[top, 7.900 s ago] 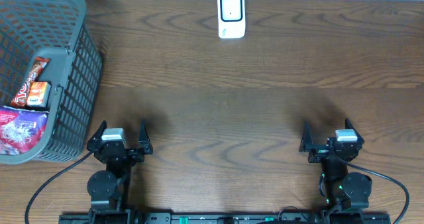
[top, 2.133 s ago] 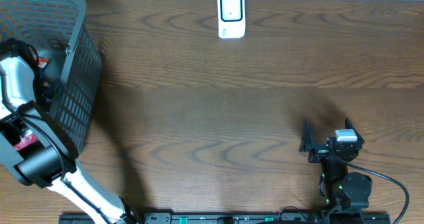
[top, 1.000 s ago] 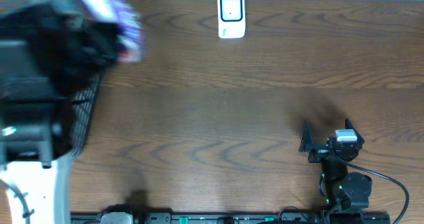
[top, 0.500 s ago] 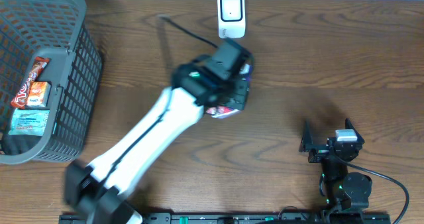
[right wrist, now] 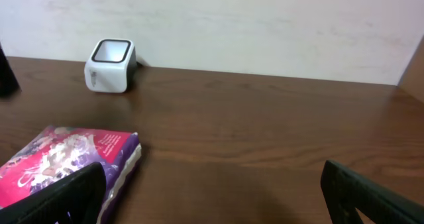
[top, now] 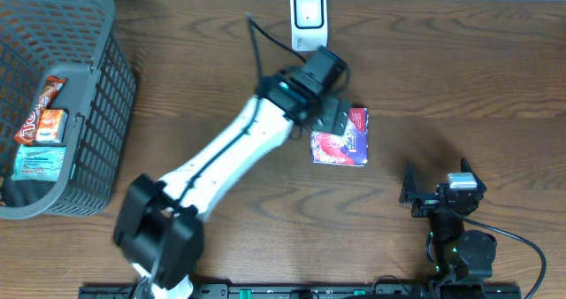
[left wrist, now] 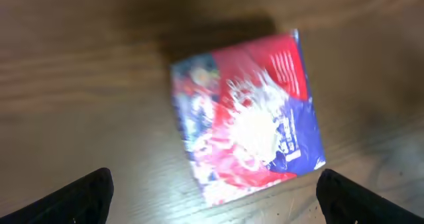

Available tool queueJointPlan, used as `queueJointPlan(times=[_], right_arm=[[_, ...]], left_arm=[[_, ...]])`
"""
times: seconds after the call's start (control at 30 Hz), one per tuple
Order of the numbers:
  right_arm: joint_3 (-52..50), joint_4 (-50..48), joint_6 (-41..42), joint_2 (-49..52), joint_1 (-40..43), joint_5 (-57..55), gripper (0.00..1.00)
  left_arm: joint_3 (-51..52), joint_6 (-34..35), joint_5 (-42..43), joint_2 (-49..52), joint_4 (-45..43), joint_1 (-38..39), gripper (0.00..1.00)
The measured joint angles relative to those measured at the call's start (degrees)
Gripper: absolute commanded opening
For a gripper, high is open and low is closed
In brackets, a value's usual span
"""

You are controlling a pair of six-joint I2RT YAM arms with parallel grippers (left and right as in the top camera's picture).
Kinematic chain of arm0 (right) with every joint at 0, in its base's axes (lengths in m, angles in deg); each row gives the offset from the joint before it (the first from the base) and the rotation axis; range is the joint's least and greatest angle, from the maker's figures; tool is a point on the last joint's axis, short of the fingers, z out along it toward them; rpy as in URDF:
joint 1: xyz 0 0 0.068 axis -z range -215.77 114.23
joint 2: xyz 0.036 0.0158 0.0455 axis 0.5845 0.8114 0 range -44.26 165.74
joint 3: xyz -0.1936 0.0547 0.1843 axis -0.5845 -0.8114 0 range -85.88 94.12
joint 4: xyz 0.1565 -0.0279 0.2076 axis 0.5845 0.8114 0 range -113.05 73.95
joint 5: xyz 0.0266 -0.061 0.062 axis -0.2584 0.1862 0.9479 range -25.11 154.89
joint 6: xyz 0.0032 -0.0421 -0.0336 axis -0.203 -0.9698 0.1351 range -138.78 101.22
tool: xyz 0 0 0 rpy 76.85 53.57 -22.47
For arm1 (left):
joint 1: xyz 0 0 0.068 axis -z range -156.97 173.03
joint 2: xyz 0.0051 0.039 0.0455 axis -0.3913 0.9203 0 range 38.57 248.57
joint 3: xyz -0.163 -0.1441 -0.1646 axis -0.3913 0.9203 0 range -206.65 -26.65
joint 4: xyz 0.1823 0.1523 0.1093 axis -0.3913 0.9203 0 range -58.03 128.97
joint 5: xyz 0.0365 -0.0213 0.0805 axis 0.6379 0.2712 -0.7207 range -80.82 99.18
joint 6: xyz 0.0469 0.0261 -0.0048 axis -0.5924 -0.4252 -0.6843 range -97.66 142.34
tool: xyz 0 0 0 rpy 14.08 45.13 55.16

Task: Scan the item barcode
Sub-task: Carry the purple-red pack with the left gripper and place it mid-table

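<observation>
**Packet down on the table, scan not yet made.**
Overhead, you had the left gripper (top: 333,115) over the far left edge of the red-and-purple packet (top: 341,138). The packet lay flat on the table (top: 460,78), nearer than the white scanner (top: 309,20) and apart from it. The right gripper (top: 438,180) sat at the near right. From the left wrist, your fingertips (left wrist: 86,192) stood wide apart, holding nothing, with the packet below them. From the right wrist, that gripper's jaws gaped empty too. I judge 1 step done: the packet was out of the basket (top: 110,34). Showing its barcode to the scanner remained. No print was legible, being too blurred.
</observation>
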Motion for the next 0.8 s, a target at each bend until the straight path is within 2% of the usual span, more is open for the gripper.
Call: queueJointPlan(times=[0.17,0.4,0.63,0.8], right_arm=[[0.0,0.0,0.0,0.0,0.0,0.0,0.99],[0.0,0.0,0.0,0.0,0.0,0.0,0.99],[0.0,0.0,0.0,0.0,0.0,0.0,0.99],[0.0,0.0,0.0,0.0,0.0,0.0,0.99]], left_arm=[[-2.6,0.0,-1.1,-10.9,1.1,-8.0,0.98],[-4.8,0.0,-12.5,-26.0,3.5,-29.2,0.98],[-4.8,2.7,-18.5,-24.4,4.7,-53.5,0.98],[-3.3,9.7,-19.8,-18.8,8.6,-64.5,0.98]])
